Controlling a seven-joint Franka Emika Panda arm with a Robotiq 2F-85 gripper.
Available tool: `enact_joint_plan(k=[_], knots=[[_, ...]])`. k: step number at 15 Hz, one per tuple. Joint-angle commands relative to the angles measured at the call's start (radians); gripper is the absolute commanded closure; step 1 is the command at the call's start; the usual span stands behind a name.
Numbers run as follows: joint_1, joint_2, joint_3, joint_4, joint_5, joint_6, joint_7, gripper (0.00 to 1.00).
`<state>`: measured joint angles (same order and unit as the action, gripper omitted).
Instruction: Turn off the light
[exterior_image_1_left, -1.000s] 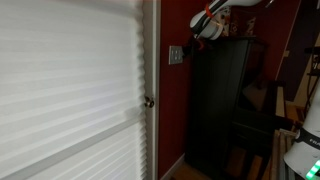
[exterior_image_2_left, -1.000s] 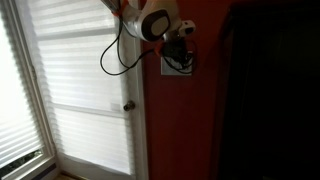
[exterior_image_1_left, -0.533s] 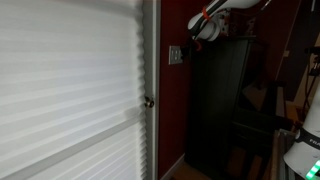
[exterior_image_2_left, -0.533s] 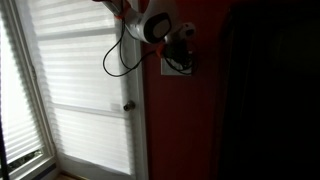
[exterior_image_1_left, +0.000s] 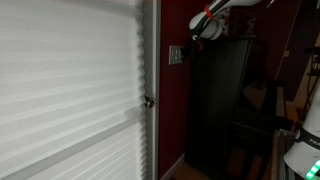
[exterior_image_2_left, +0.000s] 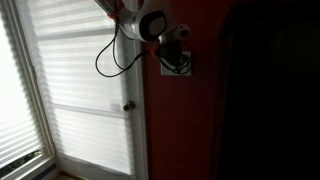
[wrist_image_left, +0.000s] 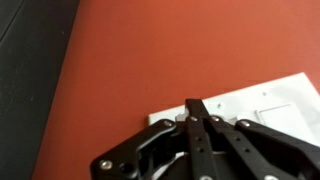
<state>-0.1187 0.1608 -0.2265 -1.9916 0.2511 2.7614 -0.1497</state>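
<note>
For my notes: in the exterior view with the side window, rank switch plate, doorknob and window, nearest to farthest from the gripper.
1. switch plate, directly by the gripper.
2. doorknob, lower left.
3. side window, far left.

The gripper (exterior_image_2_left: 181, 57) hangs before the switch plate (exterior_image_2_left: 187, 71) on the red wall (exterior_image_2_left: 200, 125), above the doorknob (exterior_image_2_left: 128, 106).

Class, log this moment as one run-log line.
task: turn off light | end effector: shut, tip by switch plate | contact: unclear

Arm (exterior_image_1_left: 222, 9) high, jaws pressed together
</note>
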Motion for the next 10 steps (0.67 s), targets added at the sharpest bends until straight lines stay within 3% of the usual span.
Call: enact_joint_plan(k=[1,3,6,7,8,10], knots=[[-0.012,-0.210,0.030,-0.193,-0.106,-0.130,0.028,1.00],[-0.021,-0.303,0.029,-0.251,-0.169,-0.272,0.008,1.00],[-0.010,-0.429,0.017,-0.305,-0.112,-0.463,-0.158,1.00],[-0.001,-0.456,0.010,-0.316,-0.106,-0.487,-0.216,0.74],[-0.008,-0.364,0.017,-0.251,-0.119,-0.442,-0.127,0.98],[-0.003,-0.427,0.012,-0.284,-0.120,-0.481,-0.176,0.85]])
